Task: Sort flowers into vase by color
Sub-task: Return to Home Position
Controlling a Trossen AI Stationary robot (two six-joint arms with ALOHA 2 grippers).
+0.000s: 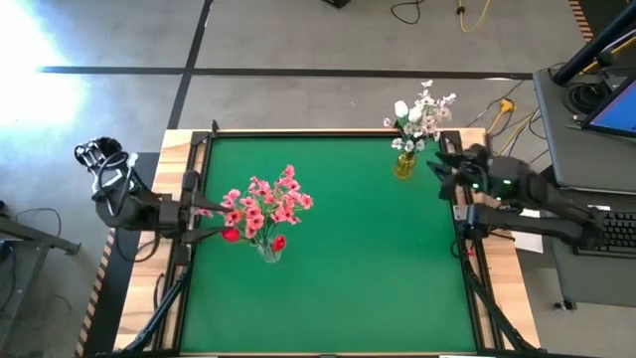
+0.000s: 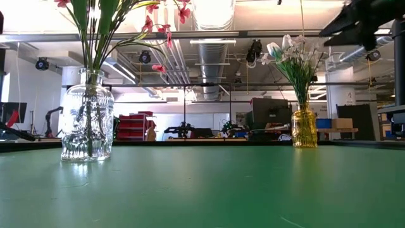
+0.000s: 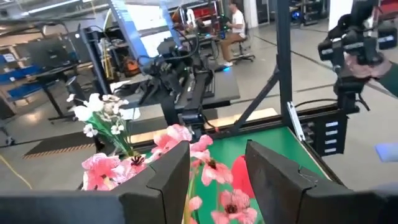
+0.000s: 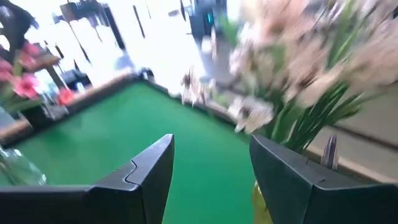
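A clear glass vase [image 1: 268, 252] [image 2: 87, 123] stands on its base at the left of the green table [image 1: 358, 288]. It holds pink blossom sprays [image 1: 266, 202] [image 3: 208, 163] and red tulips [image 1: 231, 235]. At the far right a yellow vase [image 1: 404, 165] [image 2: 304, 127] holds white tulips and white-blossom sprays [image 1: 422, 114] [image 4: 298, 68]. My left gripper [image 1: 206, 213] [image 3: 217, 155] is open and level, just left of the pink blossoms, with nothing between its fingers. My right gripper [image 1: 438, 165] [image 4: 211, 149] is open, just right of the yellow vase.
A black frame rail [image 1: 189, 159] runs round the table, with uprights at its corners. A desk with a laptop [image 1: 611, 99] stands beyond the right edge, and cables lie on the floor behind. The middle and near part of the green surface is bare.
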